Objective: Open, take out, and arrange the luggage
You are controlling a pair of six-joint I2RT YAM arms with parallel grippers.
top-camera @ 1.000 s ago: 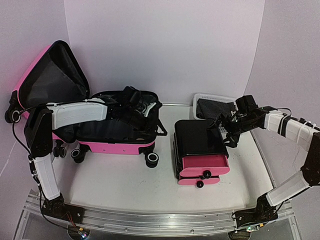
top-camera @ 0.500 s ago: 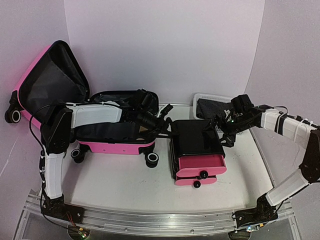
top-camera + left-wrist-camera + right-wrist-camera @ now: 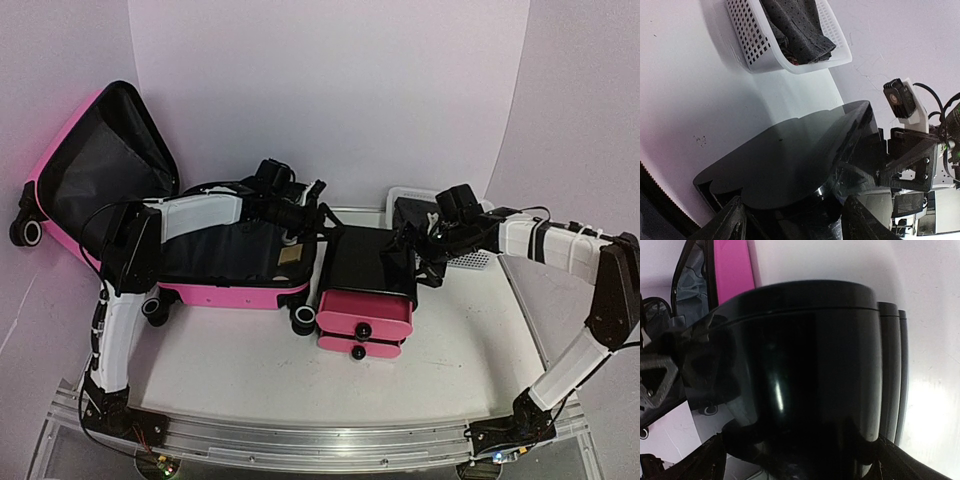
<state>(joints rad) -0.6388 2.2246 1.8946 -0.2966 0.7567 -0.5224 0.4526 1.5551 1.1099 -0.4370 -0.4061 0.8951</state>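
Note:
The hot-pink luggage (image 3: 235,290) lies open at the left, with its black-lined lid (image 3: 100,160) standing up behind it. A black cabinet (image 3: 368,262) with pink drawers (image 3: 365,318) sits just right of its wheels. My right gripper (image 3: 415,250) is open wide astride the cabinet's right side. In the right wrist view the black body (image 3: 810,365) fills the gap between the fingers of that gripper (image 3: 800,465). My left gripper (image 3: 312,215) reaches over the luggage to the cabinet's back left corner. It stands open there (image 3: 797,225), its fingers astride the glossy top (image 3: 790,160).
A white mesh basket (image 3: 478,258) holding a dark cloth (image 3: 795,25) stands behind my right arm, near the back wall. The luggage's wheels (image 3: 303,320) sit close to the cabinet's front left corner. Curved white walls enclose the table.
My right gripper has moved the cabinet leftward, up to the luggage's wheels. My left gripper has come out of the luggage and swung right to the cabinet's corner.

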